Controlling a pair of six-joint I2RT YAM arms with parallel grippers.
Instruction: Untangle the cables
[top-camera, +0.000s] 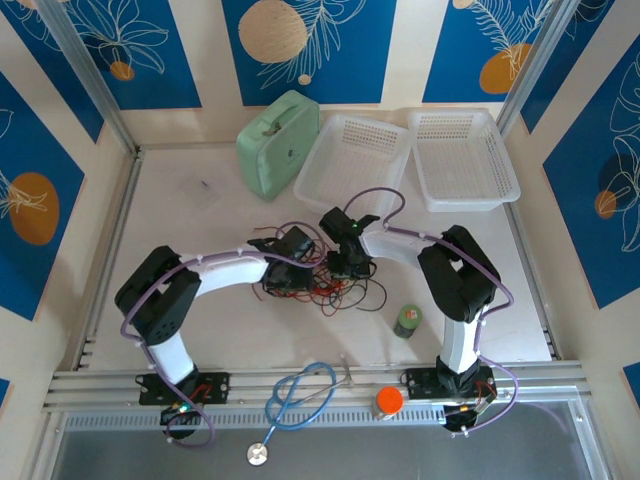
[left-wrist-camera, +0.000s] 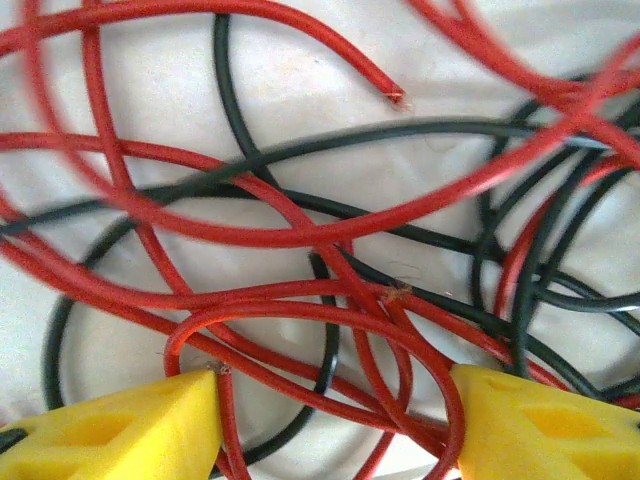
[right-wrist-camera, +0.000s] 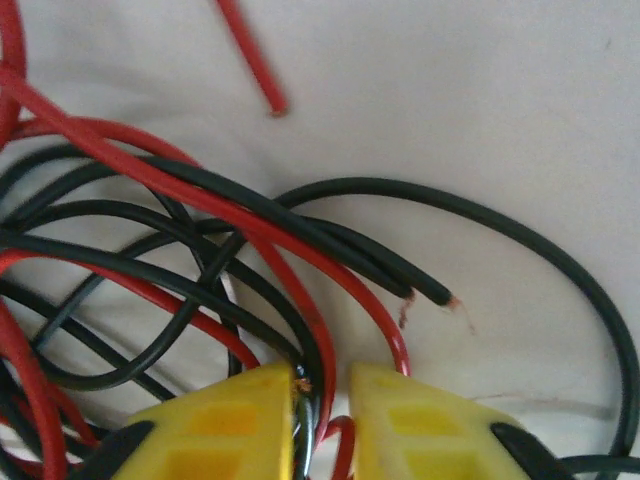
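Cables (top-camera: 335, 290) tangled in one heap near the middle of the bench (top-camera: 200, 230), where both arms meet.
Loops of red cable (left-wrist-camera: 250, 235) and black cable (right-wrist-camera: 500, 225) are crossed over one another many times. The left pincer (left-wrist-camera: 335, 395) is held open, its yellow tips set well apart, with red loops lying between them but not gripped. The right pincer (right-wrist-camera: 322, 385) is closed almost fully, and strands of both colours are pinched in the narrow gap.
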